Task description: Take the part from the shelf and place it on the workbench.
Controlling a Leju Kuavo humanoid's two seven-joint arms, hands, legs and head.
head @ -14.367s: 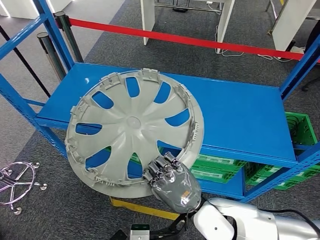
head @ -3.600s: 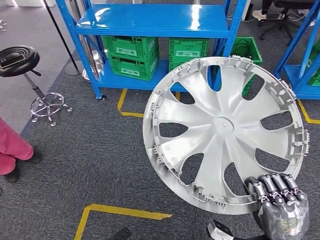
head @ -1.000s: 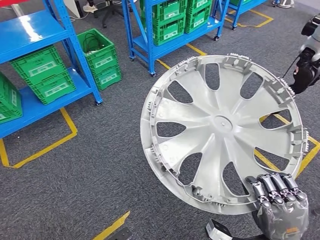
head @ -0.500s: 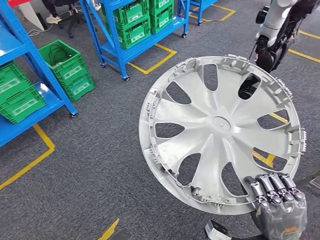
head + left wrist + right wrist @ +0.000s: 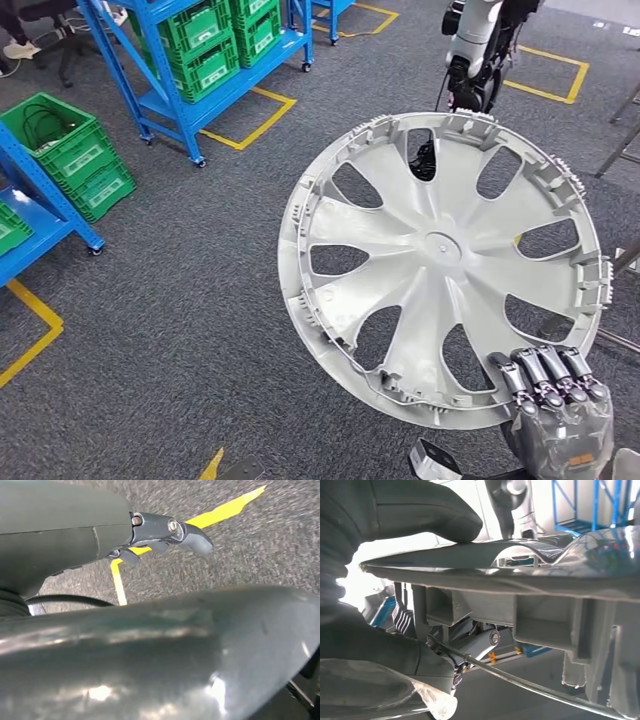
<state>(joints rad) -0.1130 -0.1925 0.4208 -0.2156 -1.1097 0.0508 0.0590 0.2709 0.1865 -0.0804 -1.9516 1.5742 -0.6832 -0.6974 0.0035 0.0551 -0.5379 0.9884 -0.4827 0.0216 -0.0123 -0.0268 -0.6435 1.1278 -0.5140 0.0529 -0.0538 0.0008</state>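
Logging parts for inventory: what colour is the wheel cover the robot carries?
Silver-grey, clearest in the head view: the wheel cover, held at its rim by the right hand.

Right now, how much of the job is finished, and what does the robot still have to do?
Done: the wheel cover is off the shelf, and the blue shelves stand far back across the carpet. In hand: the right robot hand grips the cover's lower rim and holds it up above the floor. Left: placing it on the workbench, a step not yet done.
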